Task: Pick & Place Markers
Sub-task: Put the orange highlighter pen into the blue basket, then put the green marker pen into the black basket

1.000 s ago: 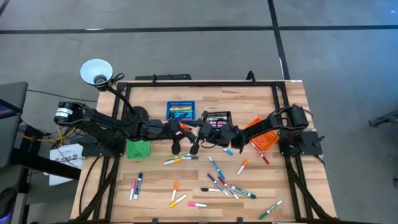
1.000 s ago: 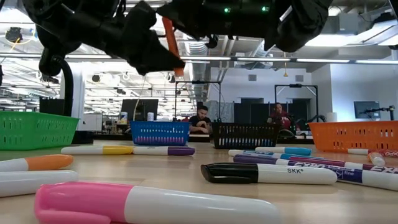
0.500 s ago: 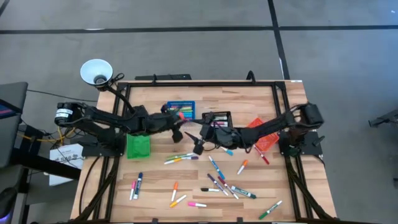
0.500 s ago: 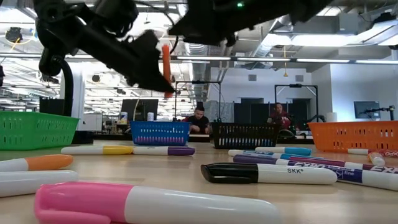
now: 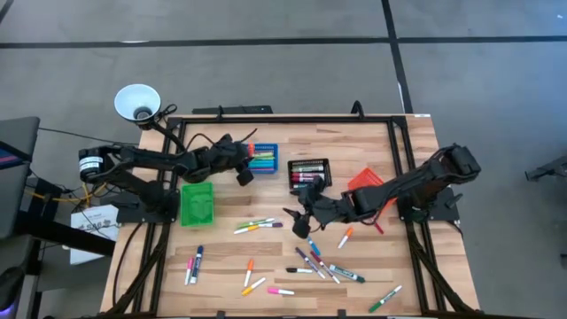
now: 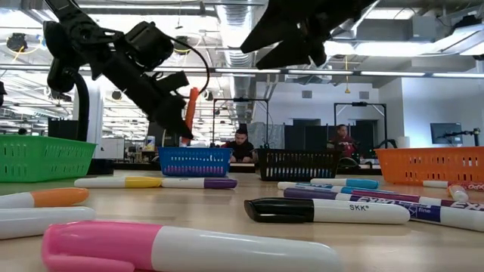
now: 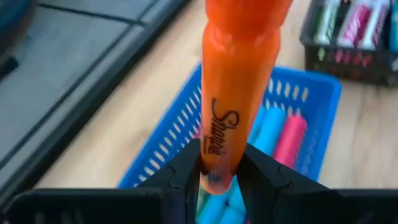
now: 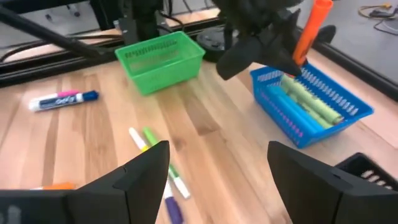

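- Lying nearest the low camera, across the bottom of the frame, is a pink-capped marker [image 6: 189,245], with a black-capped one [image 6: 325,211] behind it; about a dozen more markers [image 5: 310,261] are scattered over the lower half of the wooden table [image 5: 416,266] in the high view.
- Hovering mid-frame above that scatter, the right gripper [image 5: 299,223] has its fingers spread wide with nothing between them, just beside the loose row of markers at centre.
- Further up, in the upper-left part of the high view, the left gripper [image 5: 245,168] pinches an orange marker [image 7: 239,81] by its lower end, barrel tilted upward, right at the blue bin [image 5: 259,159].
- The blue bin already holds blue, green and pink markers; the black bin [image 5: 308,170] beside it holds some too, while the green bin [image 5: 197,203] looks empty.
- These markers look light, rigid and smooth-barrelled, so I'd judge they roll and slip easily; a mid-barrel pinch across the width seems safest.
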